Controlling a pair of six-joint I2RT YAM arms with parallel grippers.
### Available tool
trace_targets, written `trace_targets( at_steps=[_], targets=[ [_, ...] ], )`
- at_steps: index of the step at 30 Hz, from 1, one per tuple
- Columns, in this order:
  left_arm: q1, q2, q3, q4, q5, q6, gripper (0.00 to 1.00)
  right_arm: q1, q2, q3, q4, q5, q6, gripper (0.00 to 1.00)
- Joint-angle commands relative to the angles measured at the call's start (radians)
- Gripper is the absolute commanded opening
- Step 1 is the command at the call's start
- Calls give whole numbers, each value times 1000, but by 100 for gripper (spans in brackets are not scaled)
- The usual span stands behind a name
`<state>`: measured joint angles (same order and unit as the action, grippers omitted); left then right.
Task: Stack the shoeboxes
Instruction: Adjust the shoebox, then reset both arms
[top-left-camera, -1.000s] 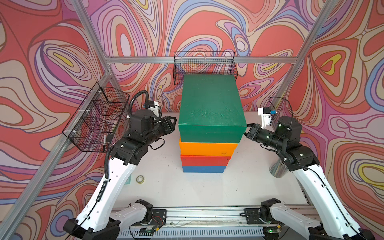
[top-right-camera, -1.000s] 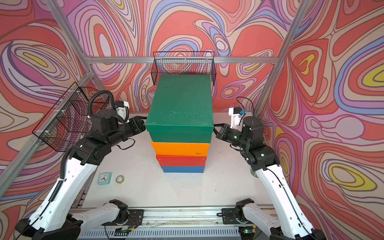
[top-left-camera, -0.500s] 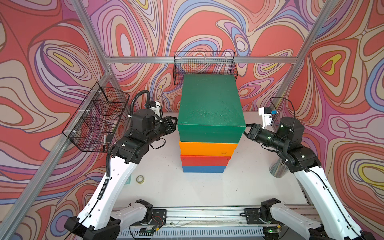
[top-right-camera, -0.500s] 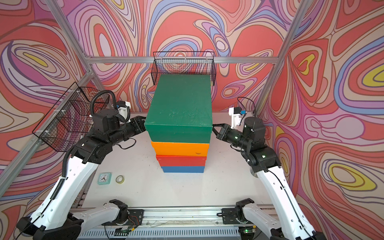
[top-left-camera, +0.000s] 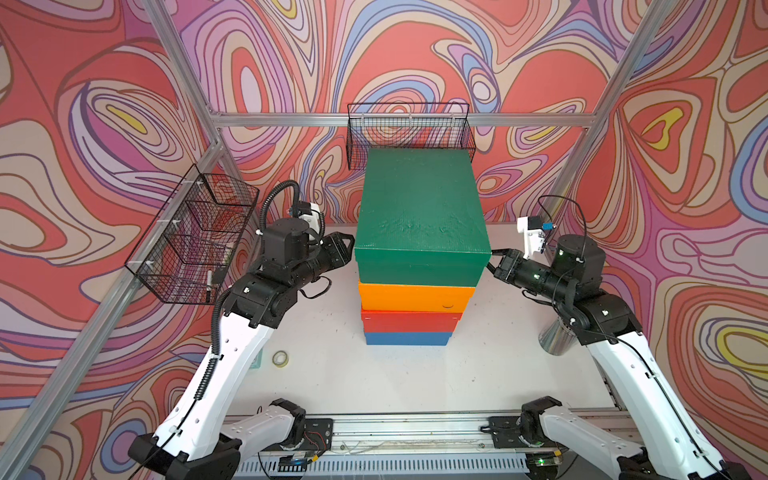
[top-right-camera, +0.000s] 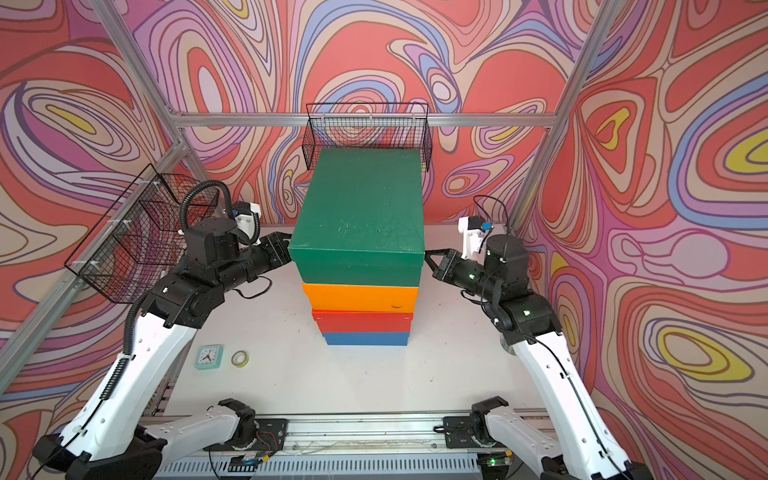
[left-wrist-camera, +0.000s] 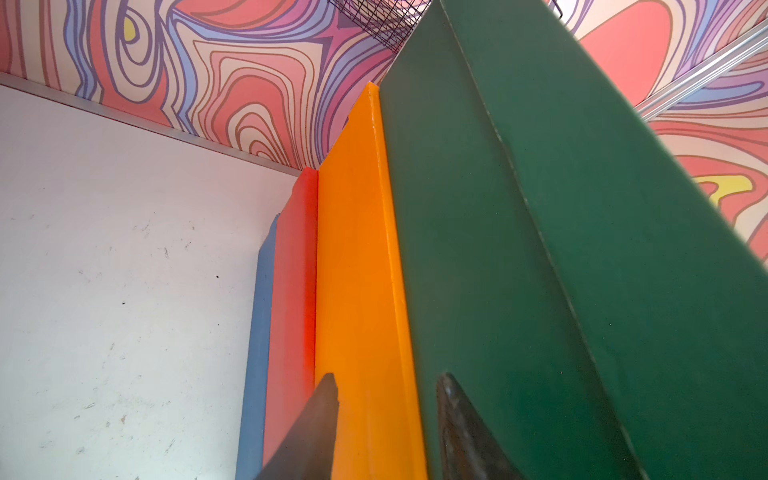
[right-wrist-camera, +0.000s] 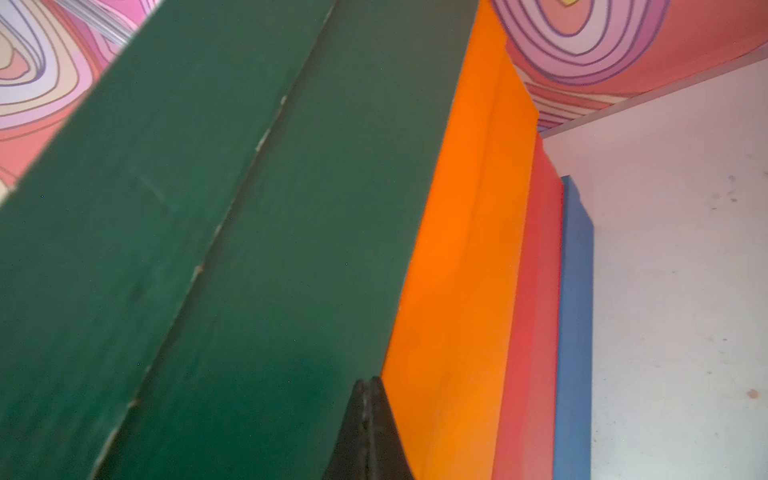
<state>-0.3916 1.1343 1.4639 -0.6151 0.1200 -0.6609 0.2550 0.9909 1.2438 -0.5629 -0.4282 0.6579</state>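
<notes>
Four shoeboxes stand in one stack on the white table (top-left-camera: 399, 386): blue (top-left-camera: 406, 338) at the bottom, then red (top-left-camera: 410, 321), orange (top-left-camera: 415, 296) and dark green (top-left-camera: 419, 208) on top, seen in both top views (top-right-camera: 357, 208). My left gripper (top-left-camera: 350, 248) (left-wrist-camera: 386, 378) is open at the stack's left side. One of its fingers lies along the orange box (left-wrist-camera: 357, 270), the other along the green box (left-wrist-camera: 519, 270). My right gripper (top-left-camera: 493, 253) (right-wrist-camera: 368, 380) is shut on nothing. Its tips point at the green box's lower right edge (right-wrist-camera: 249, 249).
A black wire basket (top-left-camera: 195, 245) hangs on the left frame and another (top-left-camera: 409, 133) on the back rail just behind the green box. A small teal clock (top-right-camera: 208, 356) and a tape roll (top-right-camera: 240, 358) lie front left. A metal cone (top-left-camera: 555, 338) stands beside the right arm.
The green box has shifted very slightly to the left on the stack. Both arms have stayed at its sides, moving only a little.
</notes>
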Motion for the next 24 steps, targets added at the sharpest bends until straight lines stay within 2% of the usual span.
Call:
trace_targets(
  at_steps=[1, 4, 5, 6, 7, 8, 9, 14, 20, 21, 22, 24],
  targets=[
    [4, -55, -30, -42, -56, 56, 48, 4, -16, -33, -55, 137, -86, 8],
    [5, -121, -131, -15, -197, 106, 65, 4, -28, -96, -45, 273, -153, 41],
    [4, -145, -170, 1, -261, 111, 73, 4, -26, -116, -35, 312, -168, 47],
    [5, -173, -217, 25, -327, 119, 99, 4, -19, -132, -28, 350, -184, 51],
    [6, -200, -260, 57, -367, 139, 100, 4, -8, -146, -18, 391, -202, 57],
    [6, -222, -295, 87, -393, 152, 100, 4, 4, -161, -8, 422, -213, 91],
    [6, -242, -337, 121, -419, 160, 100, 4, 16, -180, 14, 462, -224, 98],
    [5, -278, -485, 298, -492, 216, 100, 4, 62, -280, 171, 575, -257, 98],
    [6, -233, -692, 551, -410, 427, 100, 4, 111, -367, 361, 673, -296, 98],
    [6, -220, -734, 613, -353, 500, 100, 4, 131, -391, 416, 698, -333, 98],
    [5, -208, -762, 645, -337, 512, 100, 4, 150, -433, 507, 709, -428, 99],
    [6, -186, -803, 709, -388, 499, 100, 4, 181, -504, 633, 741, -520, 98]
  ],
)
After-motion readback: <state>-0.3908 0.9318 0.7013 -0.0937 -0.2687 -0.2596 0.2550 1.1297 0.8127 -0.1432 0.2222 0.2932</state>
